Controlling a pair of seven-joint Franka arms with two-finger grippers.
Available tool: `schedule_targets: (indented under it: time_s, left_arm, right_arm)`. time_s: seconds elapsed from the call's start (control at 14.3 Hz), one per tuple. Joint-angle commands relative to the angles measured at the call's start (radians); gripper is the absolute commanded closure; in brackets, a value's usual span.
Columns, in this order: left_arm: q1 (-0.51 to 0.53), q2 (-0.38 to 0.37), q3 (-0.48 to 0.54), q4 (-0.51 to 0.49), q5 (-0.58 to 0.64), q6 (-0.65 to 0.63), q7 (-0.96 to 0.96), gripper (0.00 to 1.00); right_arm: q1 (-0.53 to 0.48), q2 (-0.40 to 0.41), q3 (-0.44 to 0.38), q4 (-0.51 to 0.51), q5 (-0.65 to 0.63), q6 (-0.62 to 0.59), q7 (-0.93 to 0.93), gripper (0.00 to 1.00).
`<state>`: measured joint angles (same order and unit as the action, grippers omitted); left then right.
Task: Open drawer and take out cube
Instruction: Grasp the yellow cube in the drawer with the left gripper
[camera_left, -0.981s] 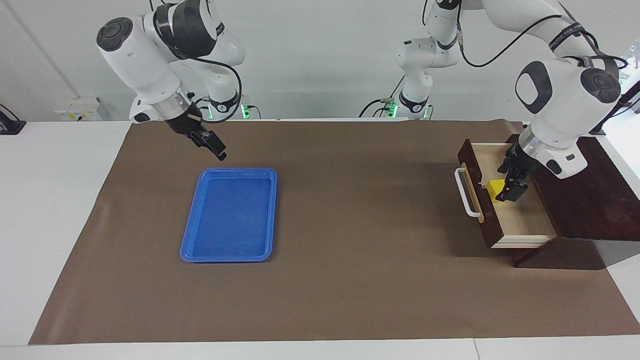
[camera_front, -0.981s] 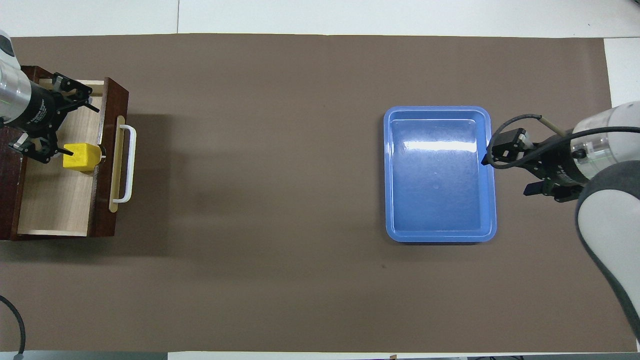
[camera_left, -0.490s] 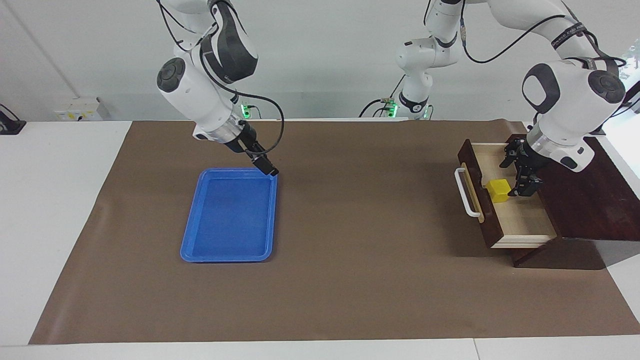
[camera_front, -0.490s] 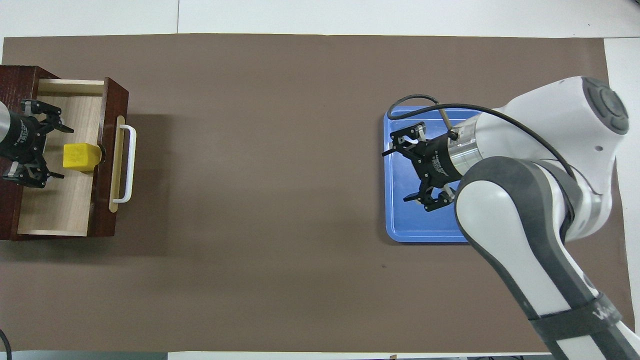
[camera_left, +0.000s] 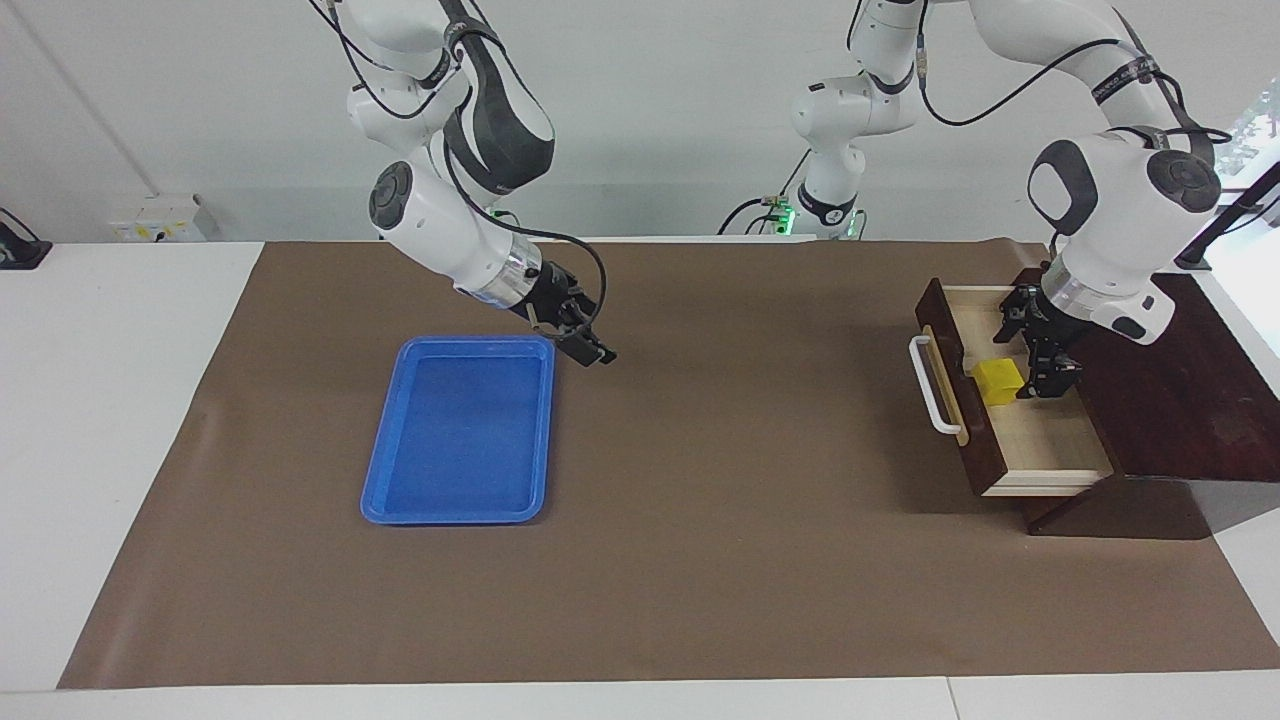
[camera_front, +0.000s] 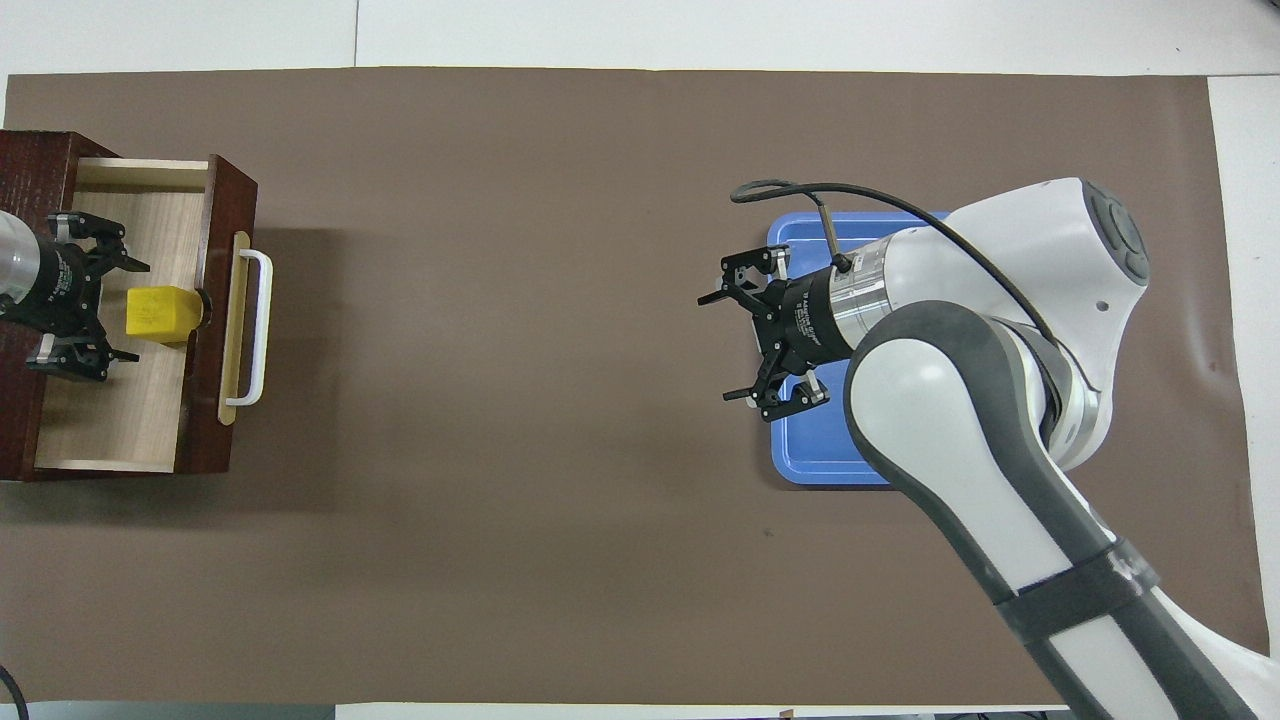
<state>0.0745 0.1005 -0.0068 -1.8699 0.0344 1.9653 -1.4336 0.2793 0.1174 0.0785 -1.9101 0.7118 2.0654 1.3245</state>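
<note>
The drawer (camera_left: 1050, 486) (camera_front: 120, 410) stands pulled out of its dark box at the left arm's end of the table, white handle toward the middle. The yellow cube (camera_left: 997, 381) (camera_front: 165, 313) lies inside it, against the drawer's front panel. My left gripper (camera_left: 1037, 350) (camera_front: 138, 311) is down in the drawer, open, on the box side of the cube, with a fingertip on either side of the cube's edge. Whether it touches the cube I cannot tell. My right gripper (camera_left: 588, 342) (camera_front: 714, 348) hangs open and holds nothing, over the mat beside the blue tray.
A flat blue tray (camera_left: 460, 430) (camera_front: 815, 450) lies at the right arm's end, partly covered by the right arm in the overhead view. The dark wooden box (camera_left: 1170, 400) (camera_front: 18, 420) holds the drawer. Brown mat covers the table.
The right arm has swung from the outer side of the tray, across it, to the mat toward the table's middle. The left gripper moved slightly closer to the cube. The cube has not moved.
</note>
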Motion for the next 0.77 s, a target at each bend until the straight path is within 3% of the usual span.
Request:
schedule_targets:
  time_s: [0.0,0.21,0.35,0.56,0.7]
  left_arm:
    - [0.014,-0.033,-0.002,-0.069,0.019,0.056,-0.028,0.00]
    - [0.016,-0.035,-0.002,-0.083,0.018,0.058,-0.030,0.00]
    - [0.016,-0.036,-0.002,-0.086,0.019,0.061,-0.037,0.07]
    - [0.016,-0.038,-0.004,-0.091,0.019,0.070,-0.041,0.28]
    - [0.015,-0.038,-0.004,-0.089,0.019,0.072,-0.039,0.50]
  right_arm:
    - [0.003,-0.016,-0.002,-0.020,0.023,0.021,0.012,0.00]
    - [0.001,-0.016,-0.002,-0.020,0.021,0.021,0.010,0.00]
    - [0.001,-0.016,-0.003,-0.020,0.023,0.021,0.009,0.00]
    - [0.000,-0.015,-0.003,-0.018,0.021,0.021,0.008,0.00]
    - [0.000,-0.015,-0.003,-0.018,0.021,0.022,0.008,0.00]
